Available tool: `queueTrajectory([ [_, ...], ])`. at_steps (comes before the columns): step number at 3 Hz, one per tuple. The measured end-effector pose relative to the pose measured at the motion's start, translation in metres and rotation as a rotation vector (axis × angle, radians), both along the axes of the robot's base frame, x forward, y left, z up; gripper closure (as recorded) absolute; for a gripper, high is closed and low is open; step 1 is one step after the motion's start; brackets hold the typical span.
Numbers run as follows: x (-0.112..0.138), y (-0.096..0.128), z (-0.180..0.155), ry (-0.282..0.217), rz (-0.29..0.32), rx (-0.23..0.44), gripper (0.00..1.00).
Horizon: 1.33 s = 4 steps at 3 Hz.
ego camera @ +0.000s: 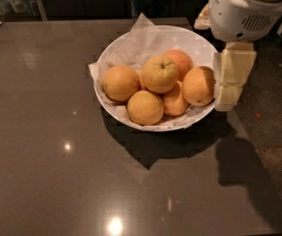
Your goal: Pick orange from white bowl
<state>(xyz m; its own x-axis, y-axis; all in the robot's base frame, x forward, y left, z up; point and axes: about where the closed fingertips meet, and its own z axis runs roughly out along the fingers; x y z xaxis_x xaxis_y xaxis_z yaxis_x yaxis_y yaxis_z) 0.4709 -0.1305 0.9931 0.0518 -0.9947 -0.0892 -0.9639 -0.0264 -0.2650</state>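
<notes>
The white bowl [194,41] stands on a dark glossy table, lined with crinkled white paper. It holds several fruits. The orange [159,73] is the palest, yellowish one with bumpy skin and a stem dimple, lying on top in the middle. Smoother, deeper-orange fruits lie around it. My gripper [231,77] hangs from the white arm at the bowl's right rim, its cream finger next to the rightmost fruit [198,85]. It holds nothing that I can see.
The dark table [57,156] stretches to the left and front of the bowl. Its right edge runs near the gripper, with dark speckled floor [273,107] beyond. The arm's shadow lies on the table at the front right.
</notes>
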Motion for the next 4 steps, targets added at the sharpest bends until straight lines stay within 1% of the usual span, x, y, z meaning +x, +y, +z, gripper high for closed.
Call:
queueTrajectory([
  [1, 0.010, 0.016, 0.003, -0.003, 0.039, -0.011, 0.00],
  [2, 0.018, 0.030, 0.003, 0.011, 0.067, -0.009, 0.05],
  [3, 0.023, 0.045, -0.007, 0.044, 0.093, -0.015, 0.15],
  [4, 0.029, 0.059, -0.022, 0.079, 0.110, -0.028, 0.16],
])
